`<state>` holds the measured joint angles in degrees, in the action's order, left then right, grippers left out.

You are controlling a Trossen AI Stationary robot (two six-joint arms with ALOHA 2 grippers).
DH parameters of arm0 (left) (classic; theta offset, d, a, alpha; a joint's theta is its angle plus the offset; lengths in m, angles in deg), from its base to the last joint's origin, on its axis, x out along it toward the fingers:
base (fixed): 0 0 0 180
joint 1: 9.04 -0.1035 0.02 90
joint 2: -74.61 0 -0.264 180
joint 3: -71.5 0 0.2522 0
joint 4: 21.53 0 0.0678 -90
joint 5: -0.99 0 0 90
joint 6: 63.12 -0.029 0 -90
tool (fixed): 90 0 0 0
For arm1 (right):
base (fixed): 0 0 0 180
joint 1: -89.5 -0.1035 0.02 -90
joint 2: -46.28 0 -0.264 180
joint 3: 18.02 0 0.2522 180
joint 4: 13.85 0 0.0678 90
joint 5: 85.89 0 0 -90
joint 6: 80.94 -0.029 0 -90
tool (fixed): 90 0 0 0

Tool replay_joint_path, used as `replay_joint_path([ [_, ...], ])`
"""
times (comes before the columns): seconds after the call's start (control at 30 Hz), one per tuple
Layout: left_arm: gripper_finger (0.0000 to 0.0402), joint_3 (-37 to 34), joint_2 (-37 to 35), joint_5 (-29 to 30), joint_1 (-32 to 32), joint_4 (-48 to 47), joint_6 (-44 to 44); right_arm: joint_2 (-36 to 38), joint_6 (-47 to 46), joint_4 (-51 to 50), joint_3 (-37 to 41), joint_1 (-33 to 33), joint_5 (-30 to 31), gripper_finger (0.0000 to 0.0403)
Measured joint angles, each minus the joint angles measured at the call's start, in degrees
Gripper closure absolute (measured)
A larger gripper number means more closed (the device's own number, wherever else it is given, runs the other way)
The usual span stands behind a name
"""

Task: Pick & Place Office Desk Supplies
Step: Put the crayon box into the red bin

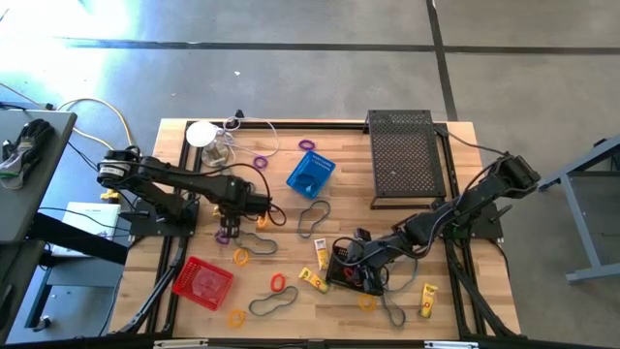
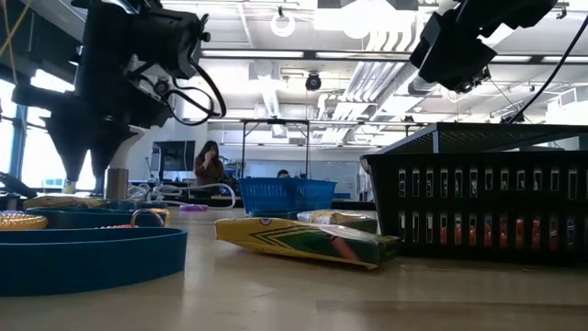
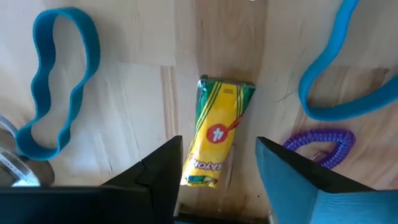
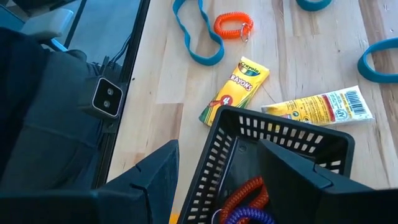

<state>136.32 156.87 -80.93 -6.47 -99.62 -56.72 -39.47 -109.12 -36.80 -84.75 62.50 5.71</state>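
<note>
My left gripper [image 1: 230,229] points straight down at the table's left middle. It stands open [image 3: 219,142] over a yellow crayon pack [image 3: 214,134], which lies flat on the wood between its fingers, untouched. My right gripper [image 1: 362,258] slants down at a small black mesh basket [image 1: 351,273] near the front middle. This gripper is open too [image 4: 217,144], with one finger outside the basket's wall [image 4: 208,162] and one over its inside, touching nothing that shows. Red [image 4: 249,193] and purple [image 4: 249,218] coil rings lie in the basket.
Band loops [image 3: 56,81] [image 3: 348,81] and a purple coil ring [image 3: 320,143] lie around the left gripper. Two crayon packs [image 4: 235,90] [image 4: 317,107] lie to the left of the black basket. A blue basket [image 1: 310,174], a red basket [image 1: 202,283] and a large black tray [image 1: 407,160] stand on the table.
</note>
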Motion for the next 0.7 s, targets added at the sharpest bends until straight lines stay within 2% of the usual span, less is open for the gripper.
replay_joint_path([
  [0.13,0.0161,-0.8,0.0,1.5,0.0,0.3,2.4,0.0,0.0,0.0,0.0,0.0,0.0,0.0197],
  [0.3,0.0117,-2.8,0.0,2.6,-0.2,0.6,1.3,0.0,0.0,-0.4,0.0,0.0,0.0,0.0197],
  [0.7,0.0109,-3.7,0.0,2.2,0.0,2.1,-0.3,0.0,0.0,-0.4,0.0,0.0,0.0,0.0197],
])
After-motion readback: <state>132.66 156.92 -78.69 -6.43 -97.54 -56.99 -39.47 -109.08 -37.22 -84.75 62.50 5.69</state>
